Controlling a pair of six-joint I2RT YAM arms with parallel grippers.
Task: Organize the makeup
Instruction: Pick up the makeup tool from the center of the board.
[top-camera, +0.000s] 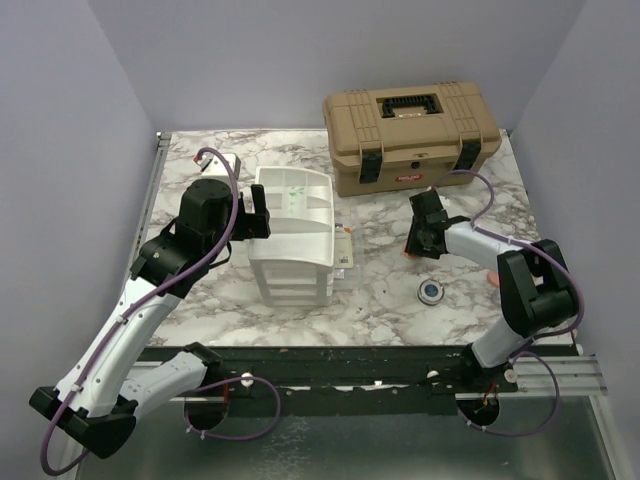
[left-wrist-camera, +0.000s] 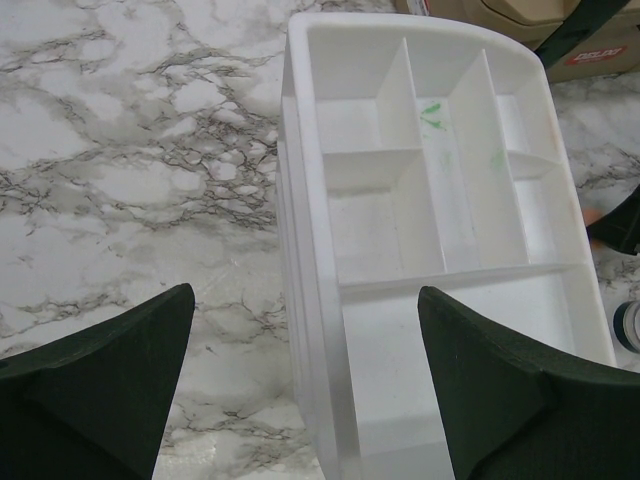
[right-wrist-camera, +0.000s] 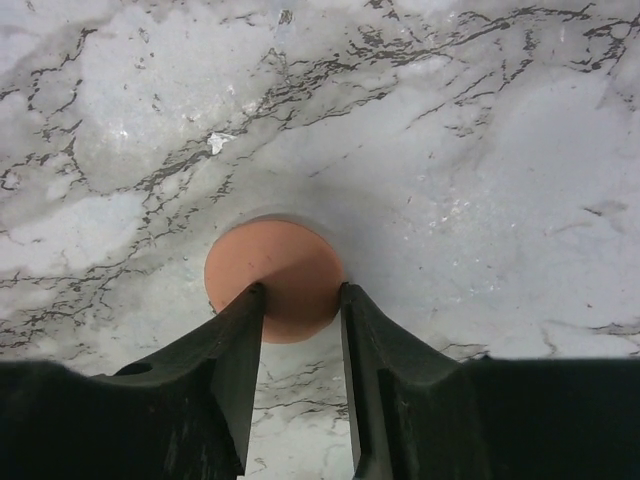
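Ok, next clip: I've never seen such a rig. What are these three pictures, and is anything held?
Two robot arms are bolted at a marble table's near edge. The wide picture looks down from above and behind them; the other two come from a camera on each wrist, so the dark shapes at the bottom are that arm's fingers. On the table are a white drawer unit, a tan toolbox and a round blue-centred compact. The left gripper is wide open over the drawer unit, empty. The right gripper is part open over a salmon disc lying flat on the table; it does not look gripped.
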